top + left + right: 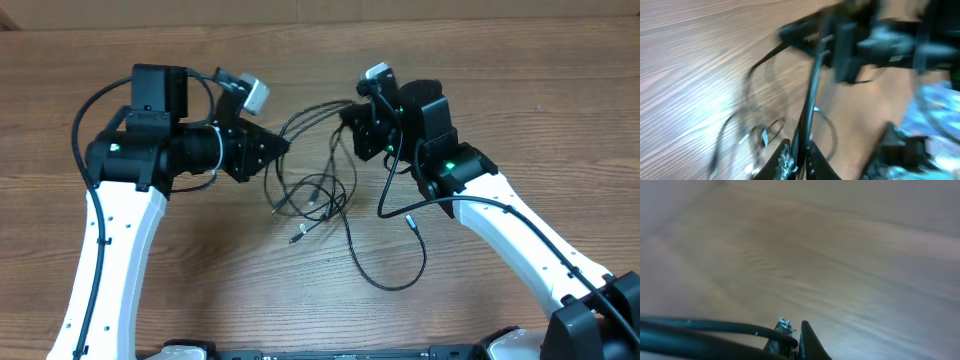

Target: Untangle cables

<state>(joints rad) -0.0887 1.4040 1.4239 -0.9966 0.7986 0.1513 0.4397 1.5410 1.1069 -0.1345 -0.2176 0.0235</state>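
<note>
the cables point(318, 193) lie in a loose tangle on the bench point(300, 50), with one loop trailing toward 5 o'clock. the left hand point(284, 147), at 10 o'clock of the tangle, is slightly open. the right hand point(350, 120), at 1 o'clock, is clamped tight on strands.

L arm point(110, 230) reaches up from the near-left edge, wrist bent so the L gripper point(283, 148) points right. R arm point(520, 230) reaches from near-right, R gripper point(350, 118) pointing left. Grippers face each other, apart. L jaws slightly open, R jaws closed, pinching the cables point(318, 190).
</note>
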